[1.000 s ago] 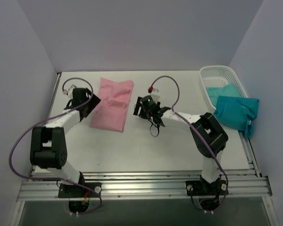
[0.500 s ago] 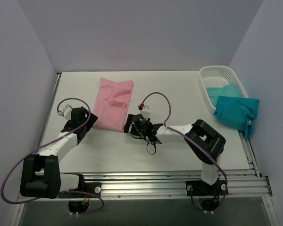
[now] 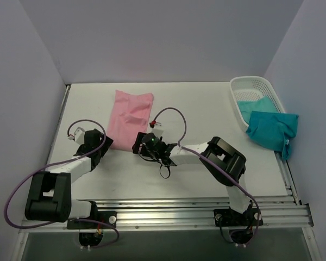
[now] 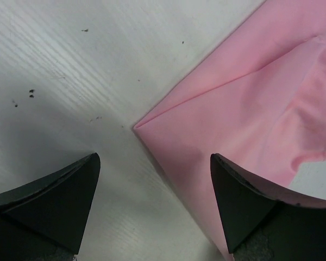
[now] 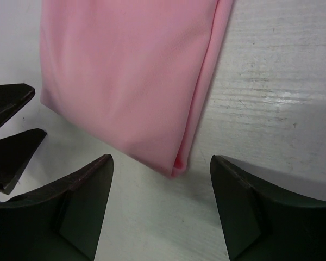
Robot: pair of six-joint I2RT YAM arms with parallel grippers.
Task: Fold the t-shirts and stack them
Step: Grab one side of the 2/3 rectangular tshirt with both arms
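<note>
The light pink t-shirt lies folded lengthwise on the table, left of centre. My left gripper is open at its near left corner; in the left wrist view that corner lies between the fingers. My right gripper is open at the near right corner; in the right wrist view the folded corner sits between the fingers, and the left gripper's fingertips show at the left edge. A teal t-shirt hangs over the basket's near rim. Another teal t-shirt lies inside the basket.
The white lattice plastic basket stands at the far right of the table. The table's near edge meets the metal rail by the arm bases. Purple cables loop over both arms.
Both grippers have moved toward me, from beside the pink shirt's middle down to its near corners. The right gripper has also moved left. The shirt has not moved.
</note>
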